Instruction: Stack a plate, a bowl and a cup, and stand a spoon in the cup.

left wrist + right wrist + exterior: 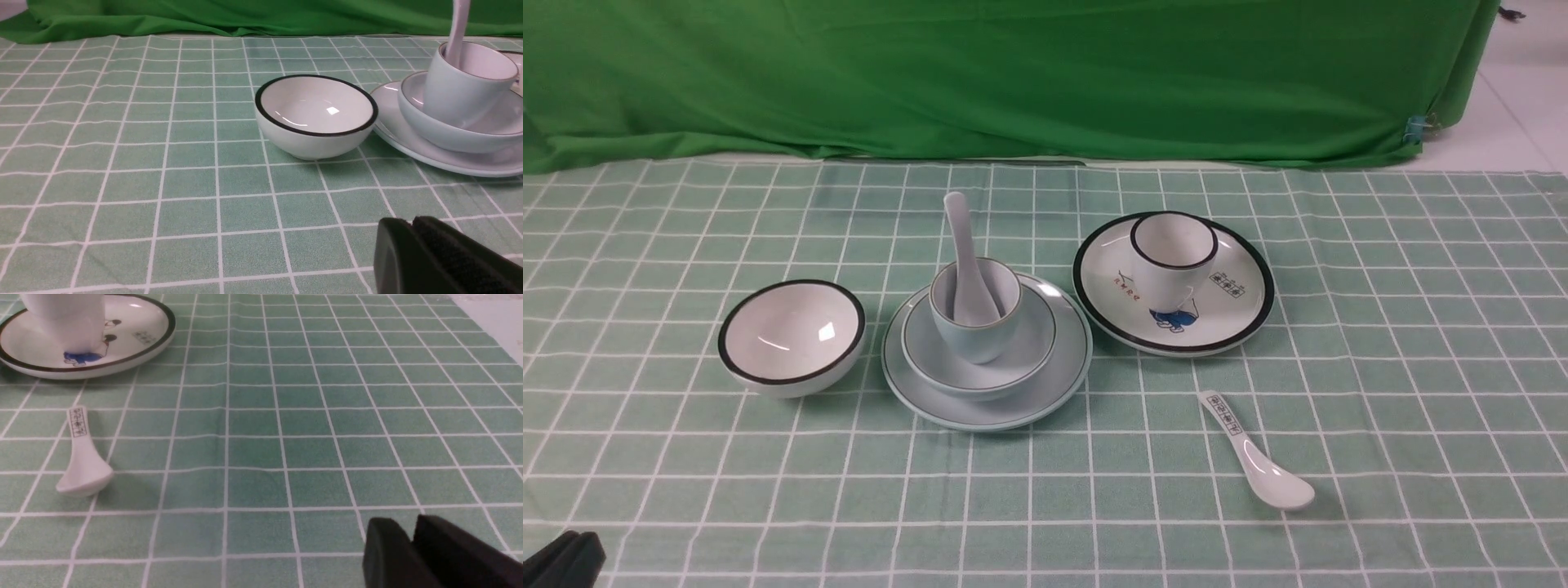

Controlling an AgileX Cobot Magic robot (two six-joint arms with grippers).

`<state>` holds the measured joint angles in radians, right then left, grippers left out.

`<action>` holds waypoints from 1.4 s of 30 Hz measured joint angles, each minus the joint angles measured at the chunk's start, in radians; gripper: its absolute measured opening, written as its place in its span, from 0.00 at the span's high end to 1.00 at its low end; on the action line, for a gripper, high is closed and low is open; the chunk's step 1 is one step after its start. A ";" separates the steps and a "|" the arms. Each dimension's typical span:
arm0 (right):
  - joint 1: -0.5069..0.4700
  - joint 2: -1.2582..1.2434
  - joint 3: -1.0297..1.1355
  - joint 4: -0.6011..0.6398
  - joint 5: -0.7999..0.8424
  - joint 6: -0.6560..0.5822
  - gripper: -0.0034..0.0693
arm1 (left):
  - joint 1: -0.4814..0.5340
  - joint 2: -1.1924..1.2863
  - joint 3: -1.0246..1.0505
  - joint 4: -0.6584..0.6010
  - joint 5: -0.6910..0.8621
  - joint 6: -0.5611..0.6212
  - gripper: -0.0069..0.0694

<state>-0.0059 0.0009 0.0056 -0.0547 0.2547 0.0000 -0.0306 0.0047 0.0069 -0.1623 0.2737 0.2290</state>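
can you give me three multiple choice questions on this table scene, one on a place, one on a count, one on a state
1. Where is the white black-rimmed cup?
A. on the printed black-rimmed plate
B. in the white black-rimmed bowl
C. on the cloth

2. How many spoons are in view?
A. one
B. two
C. three

3. How is the plain white ceramic spoon placed?
A. flat on the cloth
B. standing in the pale blue cup
C. lying across the bowl

Answers: 1 A, it stands on the printed plate. 2 B, the plain spoon and the marked white spoon. 3 B, its handle rises above the cup rim.
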 joint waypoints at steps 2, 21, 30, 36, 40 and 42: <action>0.000 0.000 0.000 0.000 0.000 0.000 0.76 | -0.005 0.008 0.000 0.000 -0.003 0.000 0.89; 0.000 0.000 0.000 0.000 0.000 0.000 0.73 | -0.008 0.016 0.000 0.000 -0.006 0.006 0.89; 0.000 0.000 0.000 0.000 0.000 0.000 0.70 | -0.008 0.016 0.000 0.000 -0.006 0.006 0.89; 0.000 0.000 0.000 0.000 0.000 0.000 0.68 | -0.008 0.016 0.000 0.000 -0.006 0.006 0.89; 0.000 0.000 0.000 0.000 0.000 0.000 0.66 | -0.008 0.016 0.000 0.000 -0.006 0.006 0.89; 0.000 0.000 0.000 0.000 0.000 0.000 0.66 | -0.008 0.016 0.000 0.000 -0.006 0.006 0.89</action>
<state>-0.0059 0.0009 0.0056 -0.0547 0.2546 0.0000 -0.0386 0.0212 0.0069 -0.1623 0.2677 0.2351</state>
